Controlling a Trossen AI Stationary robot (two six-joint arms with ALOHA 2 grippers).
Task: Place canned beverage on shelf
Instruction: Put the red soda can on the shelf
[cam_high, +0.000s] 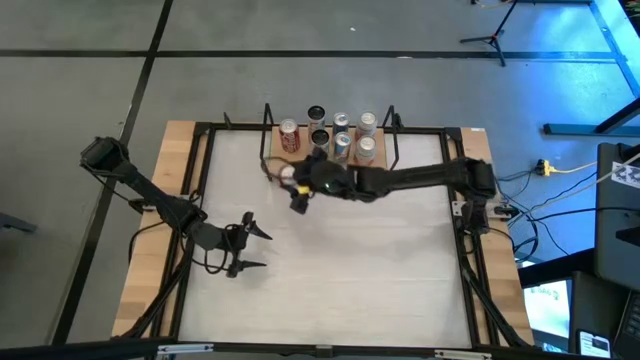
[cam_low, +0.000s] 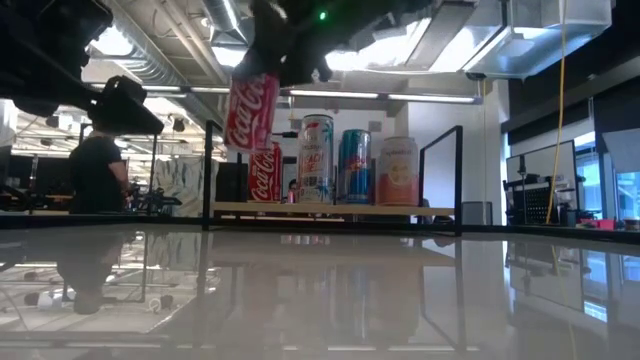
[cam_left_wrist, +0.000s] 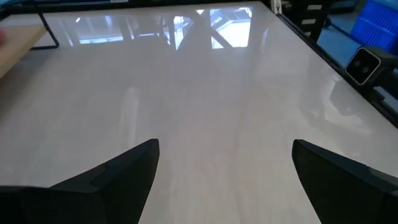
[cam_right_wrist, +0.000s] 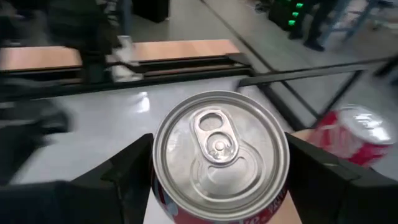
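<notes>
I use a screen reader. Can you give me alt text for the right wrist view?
The right gripper holds a red can between its jaws, the silver top and pull tab facing the camera. Another red can stands nearby, with the white tabletop beyond.

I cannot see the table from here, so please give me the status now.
Right end effector shut on red cola can, lifted near shelf. Left end effector open, waiting. Shelf already holds several cans.

Clamped between the two dark fingers (cam_right_wrist: 127, 171) of the right pincer (cam_right_wrist: 221, 180): a red aluminium can with silver pull-tab lid (cam_right_wrist: 221, 146). Just beside, another red can (cam_right_wrist: 351, 140). Beyond, white bench (cam_right_wrist: 93, 134) with wooden edge.
</notes>
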